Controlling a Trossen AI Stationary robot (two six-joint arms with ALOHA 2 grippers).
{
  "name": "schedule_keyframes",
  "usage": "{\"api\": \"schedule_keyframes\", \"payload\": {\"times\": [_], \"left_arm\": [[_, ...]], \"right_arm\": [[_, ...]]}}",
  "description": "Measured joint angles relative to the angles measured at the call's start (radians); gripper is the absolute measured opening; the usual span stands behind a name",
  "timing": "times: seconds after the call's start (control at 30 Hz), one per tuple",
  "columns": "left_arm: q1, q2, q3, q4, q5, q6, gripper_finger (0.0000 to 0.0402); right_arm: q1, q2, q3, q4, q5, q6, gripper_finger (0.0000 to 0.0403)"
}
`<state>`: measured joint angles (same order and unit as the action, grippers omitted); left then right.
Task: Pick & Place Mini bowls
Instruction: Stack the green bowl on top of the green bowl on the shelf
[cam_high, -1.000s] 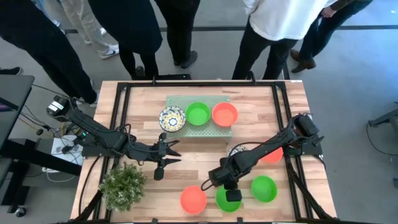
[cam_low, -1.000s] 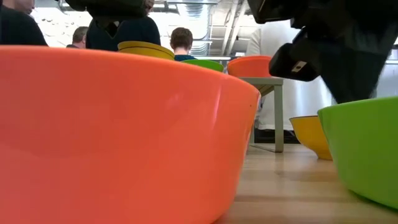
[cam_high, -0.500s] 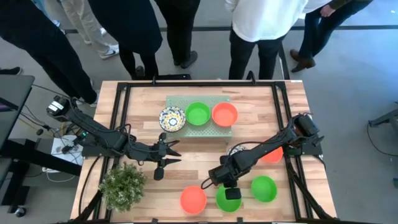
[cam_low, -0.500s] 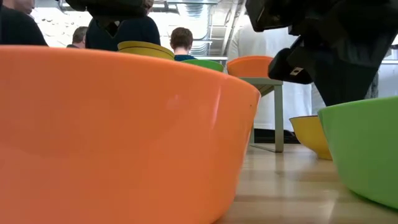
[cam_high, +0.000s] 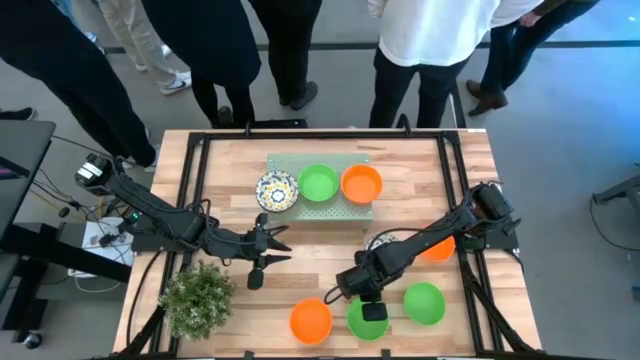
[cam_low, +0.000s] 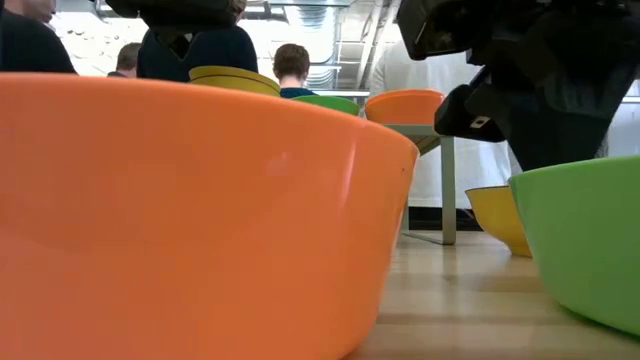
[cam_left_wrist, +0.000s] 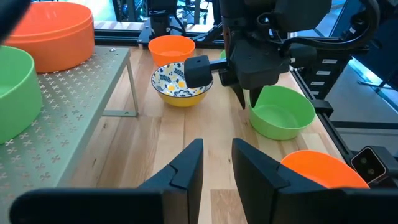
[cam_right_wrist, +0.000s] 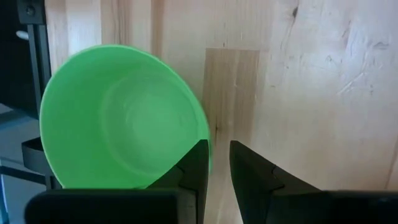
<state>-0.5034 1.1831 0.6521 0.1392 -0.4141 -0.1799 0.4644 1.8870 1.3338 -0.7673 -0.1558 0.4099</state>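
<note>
Nearest the lens in the low view, an orange bowl (cam_low: 200, 200) is filling the whole left of the frame and a green bowl (cam_low: 590, 240) is crowding the right edge; here I am seeing their outer walls. The high view is giving me the layout: that orange bowl (cam_high: 311, 320) is sitting at the lower centre, the green bowl (cam_high: 367, 320) just right of it, and a second green bowl (cam_high: 424, 303) further right.

The right gripper (cam_high: 365, 302) is hanging over the first green bowl, its arm stretching in from the right edge, bent at the elbow and pointing down. In its wrist view the right gripper (cam_right_wrist: 214, 165) is showing a narrow gap with bare wood between the fingers, and the bowl's rim (cam_right_wrist: 202, 134) is running up against one finger; I cannot tell whether it is being pinched.

The left gripper (cam_high: 277, 245) is waiting at centre left, level and reaching rightward, beside the plant (cam_high: 198, 295). Its own camera is showing the left gripper (cam_left_wrist: 216, 168) standing narrowly apart, holding nothing, and, beyond, a floral bowl (cam_left_wrist: 180, 84) that the high view mostly hides under the right arm.

Farthest back, the raised stand is carrying three more bowls, with people (cam_high: 440, 40) standing behind
</note>
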Motion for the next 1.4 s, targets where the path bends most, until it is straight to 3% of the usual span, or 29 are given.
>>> {"api": "schedule_keyframes", "payload": {"times": [0.27,0.5,0.73,1.0,1.2,1.4], "left_arm": [[0.0,0.0,0.0,0.001,0.0,0.0,0.0085],[0.0,0.0,0.0,0.007,0.0,0.0,0.0085],[0.0,0.0,0.0,0.019,0.0,0.0,0.0085],[0.0,0.0,0.0,0.027,0.0,0.0,0.0085],[0.0,0.0,0.0,0.027,0.0,0.0,0.0085],[0.0,0.0,0.0,0.027,0.0,0.009,0.0085]], "right_arm": [[0.005,0.045,0.001,0.045,-0.004,0.0,0.0061],[0.006,0.064,-0.002,-0.017,-0.003,-0.013,0.0059],[0.006,0.064,0.0,-0.016,-0.047,-0.03,0.0009],[-0.001,0.058,0.099,-0.13,-0.089,-0.048,0.0004],[-0.018,0.057,0.304,-0.309,0.042,-0.173,0.0007],[-0.079,0.056,0.519,-0.502,0.29,-0.342,0.0005]]}}
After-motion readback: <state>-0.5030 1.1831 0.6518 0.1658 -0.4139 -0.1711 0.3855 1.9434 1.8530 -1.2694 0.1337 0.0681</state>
